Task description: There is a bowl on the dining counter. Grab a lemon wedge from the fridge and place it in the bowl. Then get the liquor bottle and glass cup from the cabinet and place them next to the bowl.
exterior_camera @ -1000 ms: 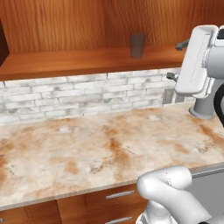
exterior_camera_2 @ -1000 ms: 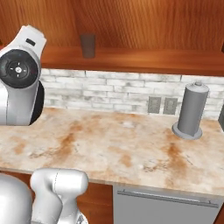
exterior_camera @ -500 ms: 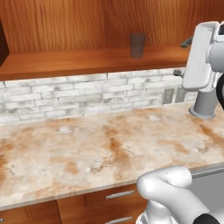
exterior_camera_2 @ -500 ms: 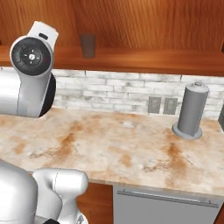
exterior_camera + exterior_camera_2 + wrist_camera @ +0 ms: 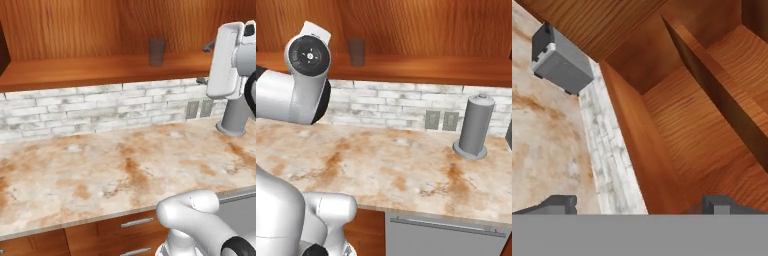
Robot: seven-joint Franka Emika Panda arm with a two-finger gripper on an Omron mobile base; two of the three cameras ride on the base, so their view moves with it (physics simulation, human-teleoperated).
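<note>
I am steering toward the open cabinet shelf (image 5: 90, 70), where the glass cup (image 5: 157, 52) is standing upright near its front edge, well apart from the grey canister (image 5: 475, 127) on the marble counter (image 5: 100, 175). The gripper (image 5: 639, 204) is spread wide with nothing between its tips, looking along the shelf's wood. I am judging the best approach as level, jaws straddling the cup low on its wall, closing gently so it stays upright.
</note>
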